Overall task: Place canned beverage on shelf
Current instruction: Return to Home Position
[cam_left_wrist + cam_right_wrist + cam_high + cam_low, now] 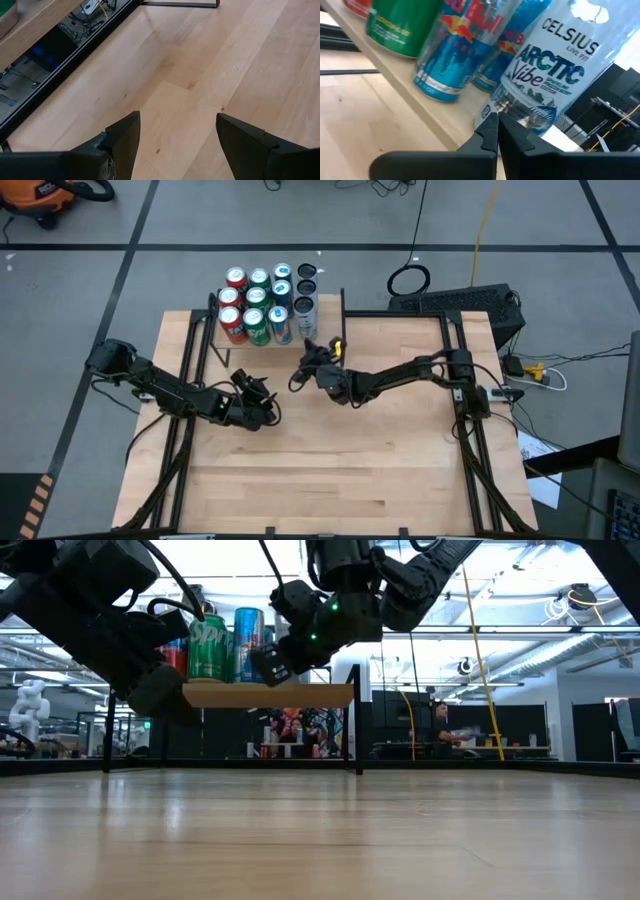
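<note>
The canned beverages (262, 305) were seen stood upright on the shelf (300, 695) at the far edge of the table (330, 470), packed in tight rows, probably so that all would fit on the small board. The Celsius can (555, 75) was set at the front edge beside a Red Bull can (450, 55), with black cans (306, 284) behind it. The right gripper (496, 122) was held just in front of the Celsius can, fingers pressed together on nothing and apart from the can, so the can was judged released and placement done. The left gripper (177, 120) was hung over bare table nearer the middle, fingers spread and empty, likely parked clear of the shelf. Only retreat of the arms was judged left.
</note>
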